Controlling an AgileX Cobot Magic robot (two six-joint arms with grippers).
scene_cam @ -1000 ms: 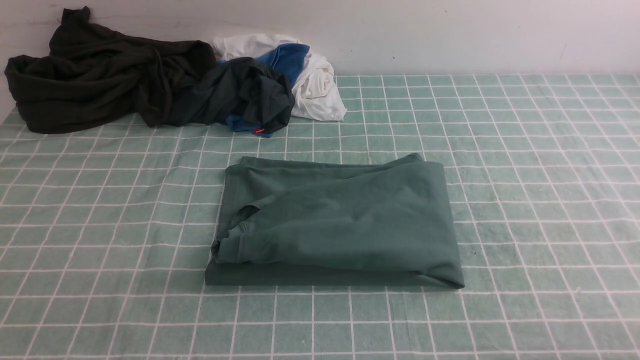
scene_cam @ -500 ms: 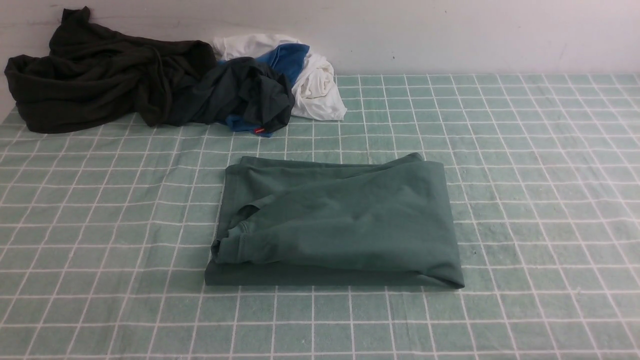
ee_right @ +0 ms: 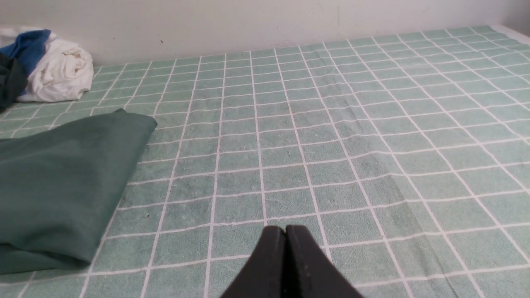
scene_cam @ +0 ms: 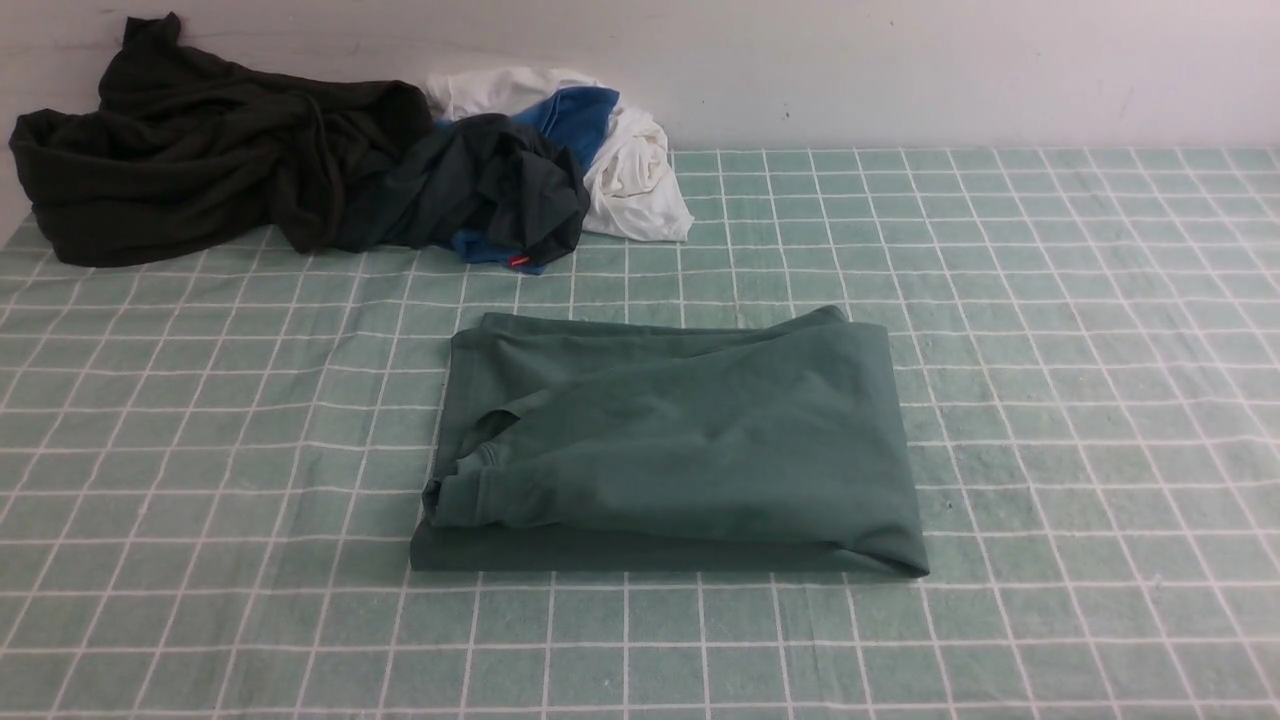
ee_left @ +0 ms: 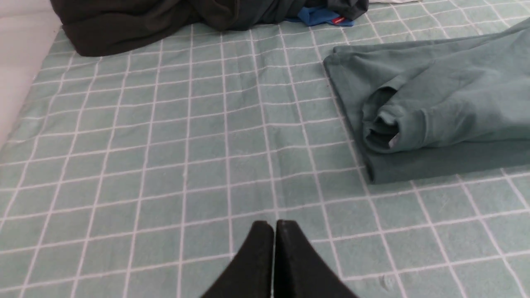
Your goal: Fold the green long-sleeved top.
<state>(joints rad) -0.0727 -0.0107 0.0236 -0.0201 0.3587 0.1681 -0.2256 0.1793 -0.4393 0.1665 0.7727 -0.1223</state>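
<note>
The green long-sleeved top is lying folded into a compact, roughly rectangular bundle near the middle of the checked tablecloth, with nothing touching it. Its upper layer is sitting slightly askew over a flatter layer beneath, whose near edge is showing along the front. On the bundle's left side a rolled, cuff-like edge is bunching up and opening toward the left, and the same rolled edge is showing in the left wrist view. The right side is ending in a smooth fold that is rounding off at the near right corner.

The left gripper is hovering over bare cloth to the left of the top, apart from it, with its two dark fingers pressed together and nothing between them. The right gripper is hovering over bare cloth to the right of the top, also apart from it, its fingers likewise closed against each other and empty. Neither arm is appearing in the front view.

At the far left of the table, against the wall, a pile of other clothes is sitting well apart from the top: a large dark garment, a dark teal one over a blue piece, and a white garment at the pile's right end.
</note>
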